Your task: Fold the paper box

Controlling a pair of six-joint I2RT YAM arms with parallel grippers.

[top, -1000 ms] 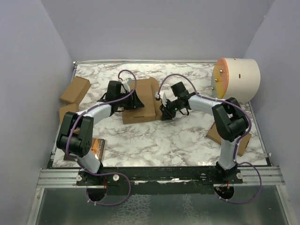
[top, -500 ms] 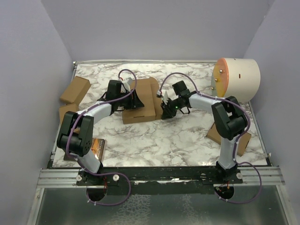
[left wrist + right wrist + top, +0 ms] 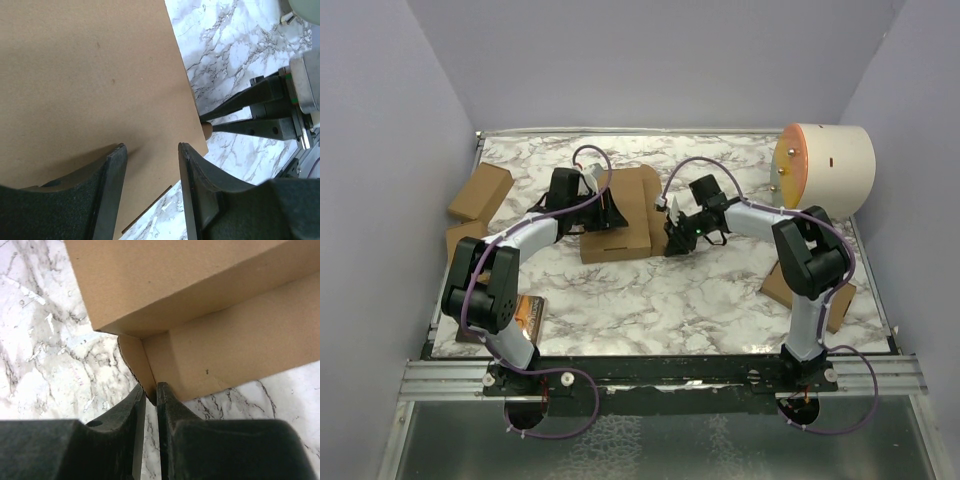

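With my right pincer point(image 3: 151, 391) closed narrow on the side tab point(image 3: 134, 356) of the paper box point(image 3: 632, 225), I should tuck it squarely inward while my half-open, empty left pincer point(image 3: 152, 167) pins the lid point(image 3: 85, 75).

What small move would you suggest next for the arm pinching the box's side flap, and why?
Probably the right gripper should swing the side flap inward against the paper box. Its jaws pinch that flap at the box's corner, where it sticks out, while the open left gripper sits above the box.
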